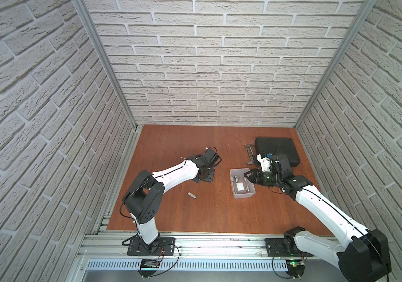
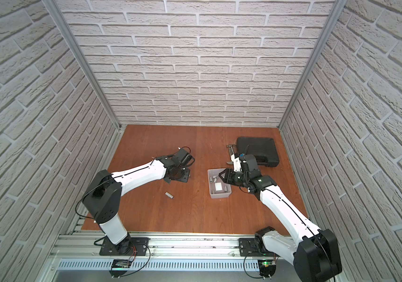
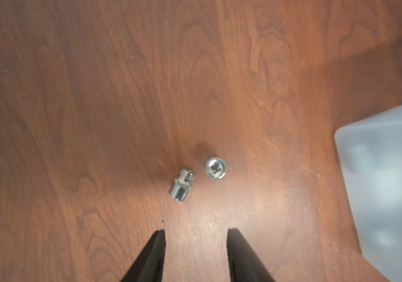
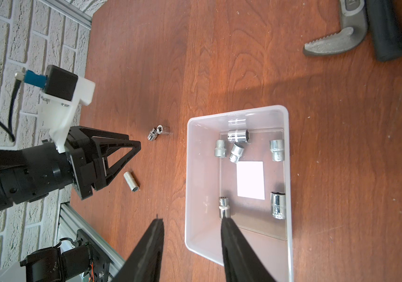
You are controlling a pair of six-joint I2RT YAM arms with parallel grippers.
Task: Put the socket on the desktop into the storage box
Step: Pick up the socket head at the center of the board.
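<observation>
A: Hovering left end effector (image 3: 196, 232), spread and empty, near a tipped socket (image 3: 183, 186) on the desk (image 3: 73, 109).
B: Looks hard, slick, roll-prone; best pinched across the barrel. Rightward, storage box (image 1: 244, 195); right end effector (image 4: 192, 219) gaping, empty.

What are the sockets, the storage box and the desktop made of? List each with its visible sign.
Desktop: reddish-brown wood grain, semi-gloss; solid wood or laminate, cannot tell.
Sockets: likely chrome-plated steel; mirror-bright with sharp highlights.
Storage box: probably translucent matte plastic; the wood colour shows through its walls.
</observation>
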